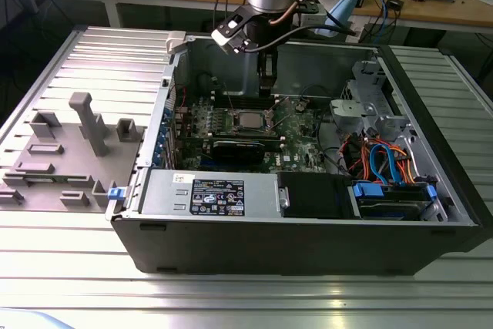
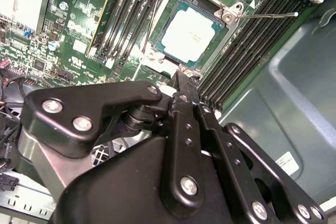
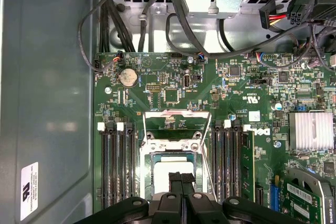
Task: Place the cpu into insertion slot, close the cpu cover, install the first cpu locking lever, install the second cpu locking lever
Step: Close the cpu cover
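Note:
The cpu [image 2: 191, 30], a silver square with a thin green rim, lies flat in the insertion slot [image 2: 229, 14] on the green motherboard [image 1: 296, 132]. In the first wrist view the cpu cover [image 3: 176, 115] looks tilted up at one side of the slot, with the board showing through its window. A thin wire locking lever [image 2: 268, 16] sticks out sideways from the slot's corner. My gripper [image 1: 266, 90] hangs above the cpu [image 1: 248, 121], fingers pointing down. In both wrist views its black fingers [image 3: 176, 178] are pressed together with nothing between them.
Long black memory slots [image 3: 115, 166] flank the socket on both sides. A black graphics card [image 1: 243, 148] lies just in front of it, and the power supply [image 1: 208, 194] sits at the case front. Coloured cables [image 1: 377, 163] fill the exterior view's right. A grey fixture [image 1: 69, 152] stands left of the case.

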You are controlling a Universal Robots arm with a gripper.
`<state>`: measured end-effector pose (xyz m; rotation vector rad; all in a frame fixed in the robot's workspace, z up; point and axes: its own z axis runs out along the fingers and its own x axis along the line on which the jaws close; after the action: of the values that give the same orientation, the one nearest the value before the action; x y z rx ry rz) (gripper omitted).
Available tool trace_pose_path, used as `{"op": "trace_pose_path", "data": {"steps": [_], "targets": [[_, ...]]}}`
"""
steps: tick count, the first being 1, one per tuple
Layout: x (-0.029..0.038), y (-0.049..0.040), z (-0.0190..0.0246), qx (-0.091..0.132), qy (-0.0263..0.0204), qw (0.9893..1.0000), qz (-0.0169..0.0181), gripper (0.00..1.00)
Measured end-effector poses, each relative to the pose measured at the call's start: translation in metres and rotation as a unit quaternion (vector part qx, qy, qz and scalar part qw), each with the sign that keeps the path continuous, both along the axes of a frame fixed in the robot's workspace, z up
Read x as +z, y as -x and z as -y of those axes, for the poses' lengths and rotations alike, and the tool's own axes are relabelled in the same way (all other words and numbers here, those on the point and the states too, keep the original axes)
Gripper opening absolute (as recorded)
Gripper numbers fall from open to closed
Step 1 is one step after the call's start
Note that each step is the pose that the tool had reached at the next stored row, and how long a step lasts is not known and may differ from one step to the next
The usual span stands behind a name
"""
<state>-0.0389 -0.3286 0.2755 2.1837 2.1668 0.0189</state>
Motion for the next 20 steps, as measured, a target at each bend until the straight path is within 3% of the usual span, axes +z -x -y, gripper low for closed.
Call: {"op": "trace_pose_path", "data": {"steps": [15, 20], "targets": [[0.0000, -0.0045, 0.0000, 0.000, 0.0000, 1.0000, 0.0000, 0.11], [-0.0002, -0.0126, 0.0000, 0.000, 0.0000, 1.0000, -0.0003, 0.11]]}}
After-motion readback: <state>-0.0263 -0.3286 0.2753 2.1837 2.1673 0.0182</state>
